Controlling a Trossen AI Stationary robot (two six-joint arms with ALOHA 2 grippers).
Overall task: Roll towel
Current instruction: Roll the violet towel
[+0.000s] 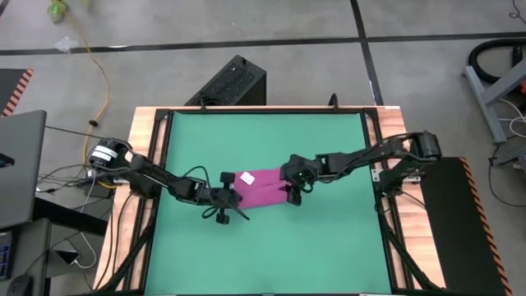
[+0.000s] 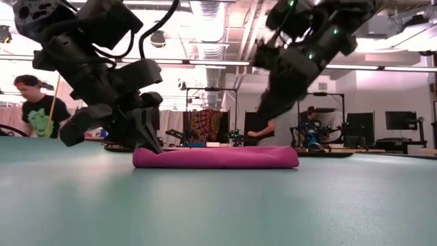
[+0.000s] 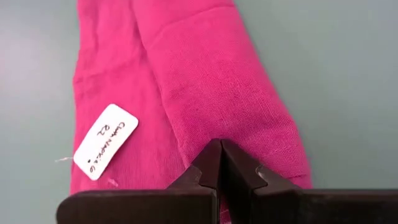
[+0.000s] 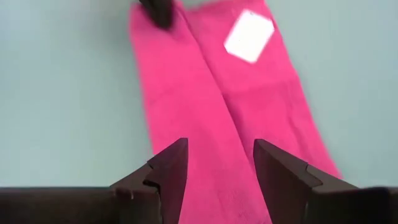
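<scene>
Lying folded into a long narrow strip near the middle of the green mat (image 1: 263, 148), the towel (image 1: 261, 187) is what you are working on from both ends. It rests flat on the mat, with a lengthwise fold line running down it, and its small white tag (image 1: 246, 178) faces up near the end closest to your left arm.

Your left tool (image 1: 239, 209) sits at that end of the towel, on the side edge nearer the front of the desk. Its fingers are pressed fully together, tip against tip, as the left wrist view shows (image 3: 221, 155). In the low view the tips come down to the towel's end (image 2: 149, 145), but you cannot tell whether any cloth is pinched between them; from the wrist view they look closed on nothing, just over the fabric.

Your right tool (image 1: 293, 194) is at the opposite end of the towel. Its fingers (image 4: 171, 165) stand apart with a clear gap between them, and the pink cloth shows through that gap in the right wrist view. They hold nothing. In the low view this tool hangs above the towel's end (image 2: 273, 102) rather than resting on it.

The desk's black frame (image 1: 140, 164) surrounds the mat. Beyond the desk, the low view shows a person (image 2: 37, 109) in a dark shirt with a green print standing at the far left of the room.
</scene>
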